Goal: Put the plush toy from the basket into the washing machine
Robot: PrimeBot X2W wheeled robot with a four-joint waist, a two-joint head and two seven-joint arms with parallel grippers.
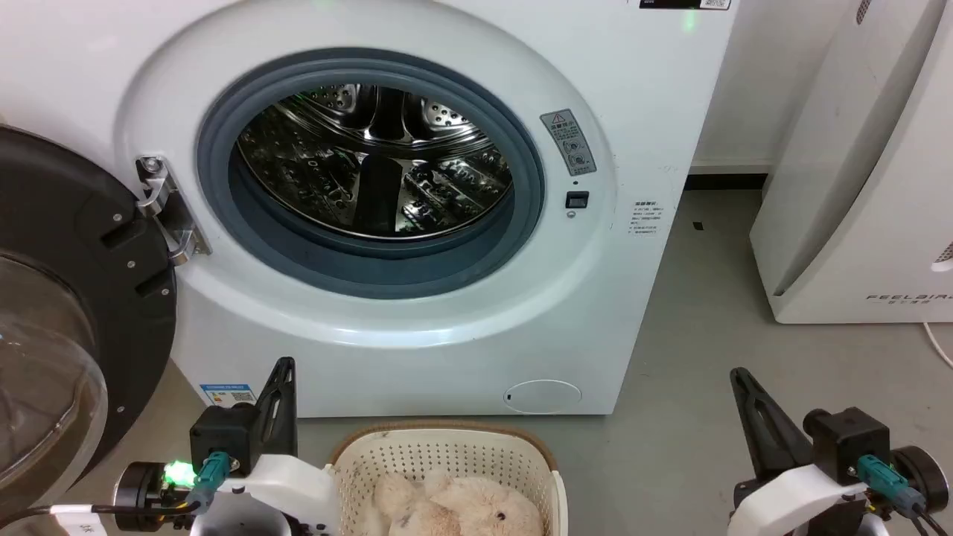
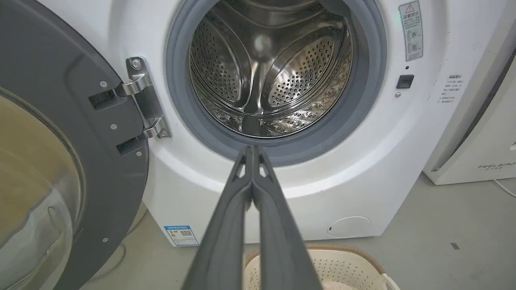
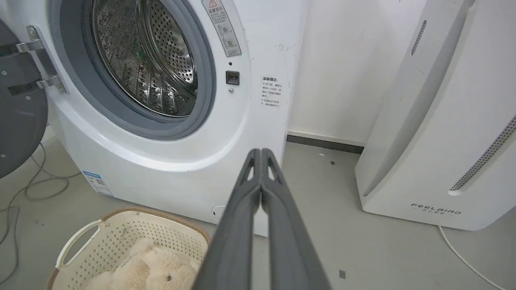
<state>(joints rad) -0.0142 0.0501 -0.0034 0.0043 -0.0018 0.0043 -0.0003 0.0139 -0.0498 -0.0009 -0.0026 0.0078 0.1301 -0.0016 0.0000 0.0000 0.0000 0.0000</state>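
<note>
1. While the left gripper (image 2: 252, 150) and right gripper (image 3: 261, 151) are clenched empty, the plush toy (image 1: 461, 510) is found in the basket (image 1: 445, 430), at 6 o'clock in the head view.
2. It is judged light and squashy, best gripped mid-body.

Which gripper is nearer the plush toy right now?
Left. The left gripper stands just left of the basket holding the plush toy; the right gripper is farther off, on its right.

A tall white appliance (image 3: 435, 141) lettered FEELBAIR near its base stands on the grey floor (image 3: 322, 209) beside a white wall (image 3: 342, 60), whose foot carries a dark skirting strip (image 3: 322, 143). A thin white cord (image 3: 459, 253) trails from the appliance's base across the floor, and loose grey cables (image 3: 36, 189) lie looped well apart from it.
</note>
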